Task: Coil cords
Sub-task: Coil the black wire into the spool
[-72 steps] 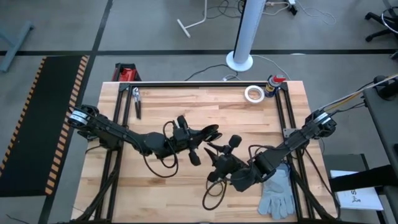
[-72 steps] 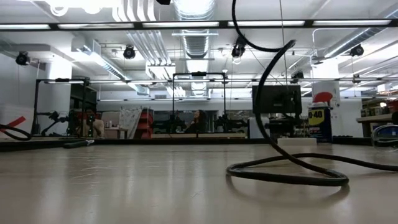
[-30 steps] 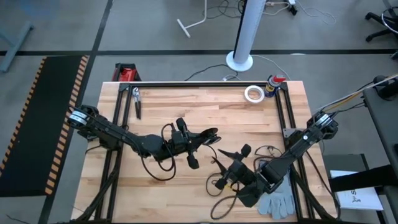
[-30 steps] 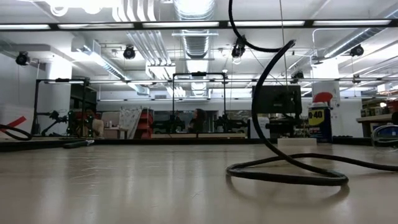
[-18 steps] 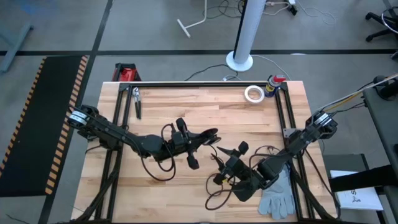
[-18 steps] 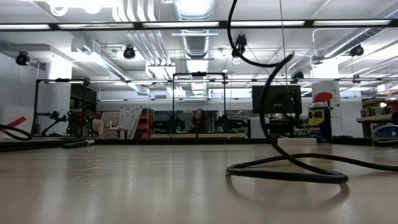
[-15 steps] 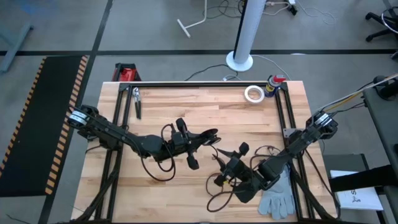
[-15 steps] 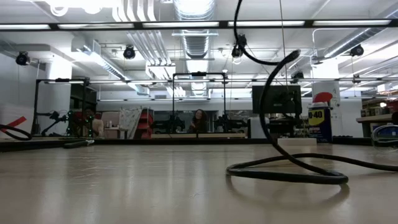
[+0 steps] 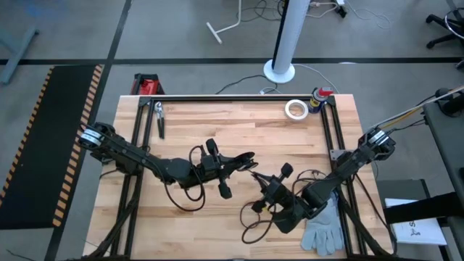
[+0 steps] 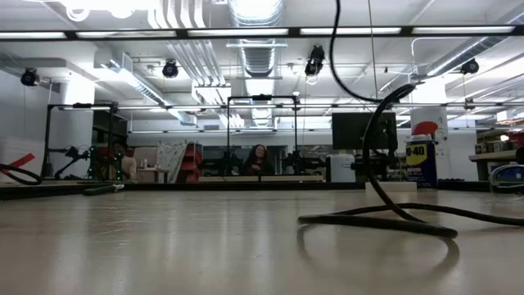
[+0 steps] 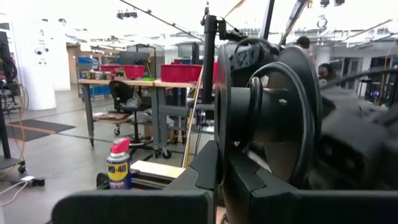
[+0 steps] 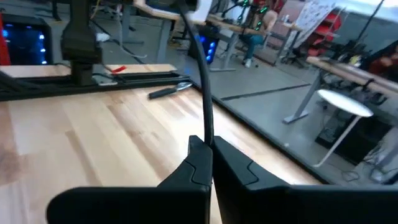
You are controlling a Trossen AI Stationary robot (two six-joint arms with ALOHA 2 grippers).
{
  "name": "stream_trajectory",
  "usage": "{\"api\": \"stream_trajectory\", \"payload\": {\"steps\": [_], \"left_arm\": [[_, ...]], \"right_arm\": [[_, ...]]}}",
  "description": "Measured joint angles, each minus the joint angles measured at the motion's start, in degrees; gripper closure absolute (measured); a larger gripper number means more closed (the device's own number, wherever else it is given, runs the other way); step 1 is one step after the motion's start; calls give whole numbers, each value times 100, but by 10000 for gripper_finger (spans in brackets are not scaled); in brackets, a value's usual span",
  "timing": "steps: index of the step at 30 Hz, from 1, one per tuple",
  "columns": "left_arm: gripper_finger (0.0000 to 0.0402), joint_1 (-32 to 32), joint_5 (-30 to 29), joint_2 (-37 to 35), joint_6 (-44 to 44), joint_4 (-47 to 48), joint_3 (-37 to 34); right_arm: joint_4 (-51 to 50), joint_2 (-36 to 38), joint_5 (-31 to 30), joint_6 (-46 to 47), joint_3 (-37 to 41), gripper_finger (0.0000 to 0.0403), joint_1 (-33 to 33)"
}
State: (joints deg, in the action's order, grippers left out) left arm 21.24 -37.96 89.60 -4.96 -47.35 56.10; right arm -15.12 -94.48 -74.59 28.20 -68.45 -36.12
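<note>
Right gripper (image 12: 208, 149) clamped on the cord (image 9: 255, 230), which lies in loose loops at table's 5 o'clock beside the grey glove (image 9: 322, 228); left gripper (image 9: 246, 157) mid-table, grip unclear; a hard pull could snag the loops on either arm.

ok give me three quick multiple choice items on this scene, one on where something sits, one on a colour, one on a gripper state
1. Where does the grey glove lie on the table?
A. far left corner
B. near right corner
C. dead centre

2. What colour is the tape roll?
A. white
B. red
C. green

3. What is the right gripper doing?
A. wide open over bare wood
B. shut on the cord
C. holding the glove

Answers: 1 B, the high view shows it by the right arm at the near edge. 2 A, it is a white ring by the far rail. 3 B, the right wrist view shows the fingers closed around the thin black cord.
</note>
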Motion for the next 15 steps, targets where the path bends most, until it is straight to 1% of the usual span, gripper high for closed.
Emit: {"api": "stream_trajectory", "payload": {"steps": [3, 8, 12, 15], "left_arm": [[402, 53, 3, 0, 83, 192, 1], [402, 135, -34, -2, 102, 488, 2], [401, 162, -199, -2, 129, 767, 2], [402, 176, -499, -4, 147, 1194, 2]], "right_arm": [[-652, 211, -87, 272, 2, 402, 17], [-1699, 567, -442, 955, 14, 403, 8], [-2153, 869, -521, 1150, 13, 403, -96], [-2247, 1042, -646, 1125, 15, 403, -212]]}}
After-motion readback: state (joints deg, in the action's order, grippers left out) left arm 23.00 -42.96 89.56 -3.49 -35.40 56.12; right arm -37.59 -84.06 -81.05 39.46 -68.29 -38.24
